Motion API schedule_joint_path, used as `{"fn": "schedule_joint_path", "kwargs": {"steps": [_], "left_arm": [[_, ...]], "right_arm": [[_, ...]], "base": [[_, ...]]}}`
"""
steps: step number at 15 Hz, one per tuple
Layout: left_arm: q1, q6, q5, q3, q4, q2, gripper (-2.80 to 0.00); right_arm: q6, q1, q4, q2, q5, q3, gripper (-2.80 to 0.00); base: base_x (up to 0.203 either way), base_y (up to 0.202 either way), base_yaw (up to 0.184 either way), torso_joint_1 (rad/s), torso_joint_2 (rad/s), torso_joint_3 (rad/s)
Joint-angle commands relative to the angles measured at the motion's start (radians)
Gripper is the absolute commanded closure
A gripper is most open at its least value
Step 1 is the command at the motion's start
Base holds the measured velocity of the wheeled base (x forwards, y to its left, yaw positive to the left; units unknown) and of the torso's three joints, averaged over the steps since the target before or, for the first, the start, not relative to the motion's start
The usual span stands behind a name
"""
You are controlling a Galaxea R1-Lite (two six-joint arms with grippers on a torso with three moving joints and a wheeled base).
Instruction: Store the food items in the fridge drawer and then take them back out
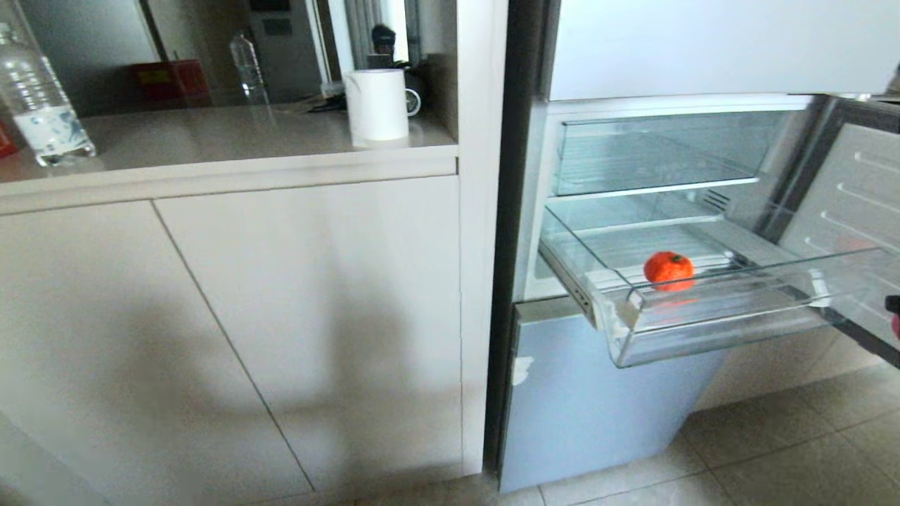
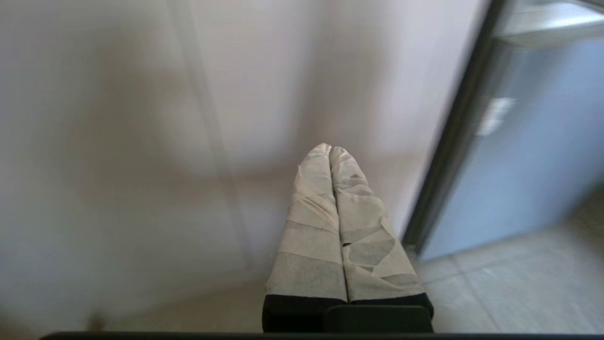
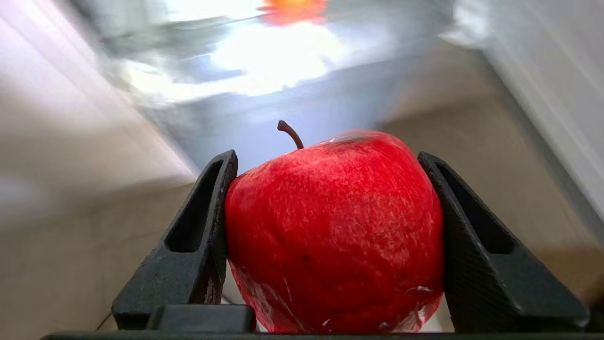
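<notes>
Right gripper [image 3: 325, 236] jaws pinching red apple [image 3: 335, 231], hovering off fridge drawer [image 1: 703, 330] right end; orange piece [image 1: 669, 270] sitting inside.

Left gripper [image 2: 330, 156] jaws pressed together, parked.

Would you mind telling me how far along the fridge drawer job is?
One item, the orange fruit, lies in the open fridge drawer. The right claw is clamped on the red apple outside it. Whether it is going in or coming out cannot be told. The left claw is idle.

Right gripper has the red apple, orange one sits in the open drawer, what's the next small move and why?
Probably carry the red apple, clamped in the right gripper, over the fridge drawer rim: the drawer stands open, holding only the orange piece, with bare floor beside it.
</notes>
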Motion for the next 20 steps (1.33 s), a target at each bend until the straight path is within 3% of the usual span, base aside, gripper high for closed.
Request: {"fn": "schedule_joint_path", "kwargs": {"steps": [1, 4, 7, 10, 16, 18, 20], "left_arm": [[0.001, 0.0, 0.0, 0.0, 0.0, 0.001, 0.0], [0.001, 0.0, 0.002, 0.0, 0.0, 0.001, 0.0], [0.001, 0.0, 0.002, 0.0, 0.0, 0.001, 0.0], [0.001, 0.0, 0.001, 0.0, 0.0, 0.001, 0.0], [0.001, 0.0, 0.0, 0.0, 0.0, 0.001, 0.0], [0.001, 0.0, 0.0, 0.0, 0.0, 0.001, 0.0], [0.001, 0.0, 0.0, 0.0, 0.0, 0.001, 0.0]], "right_arm": [[0.004, 0.001, 0.001, -0.049, 0.0, 0.036, 0.0], [0.008, 0.001, -0.041, -0.042, 0.003, 0.104, 0.0], [0.006, -0.007, -0.197, -0.005, 0.003, 0.194, 0.0], [0.009, -0.084, -0.237, 0.026, 0.005, 0.216, 0.0], [0.001, -0.366, -0.381, 0.068, 0.046, 0.248, 0.0], [-0.016, -0.482, -0.429, 0.102, 0.133, 0.245, 0.0], [-0.024, -0.614, -0.531, 0.185, 0.272, 0.245, 0.0]], "base": [[0.002, 0.004, -0.179, 0.002, 0.0, 0.003], [-0.002, 0.009, -0.173, 0.001, 0.0, 0.003], [0.0, 0.008, -0.176, 0.002, 0.0, 0.005], [-0.001, 0.008, -0.175, 0.002, 0.01, 0.004], [0.0, 0.007, -0.173, 0.005, 0.0, 0.002], [-0.002, 0.004, -0.112, 0.003, 0.0, -0.002], [0.0, 0.0, 0.0, 0.0, 0.0, 0.0]]}}
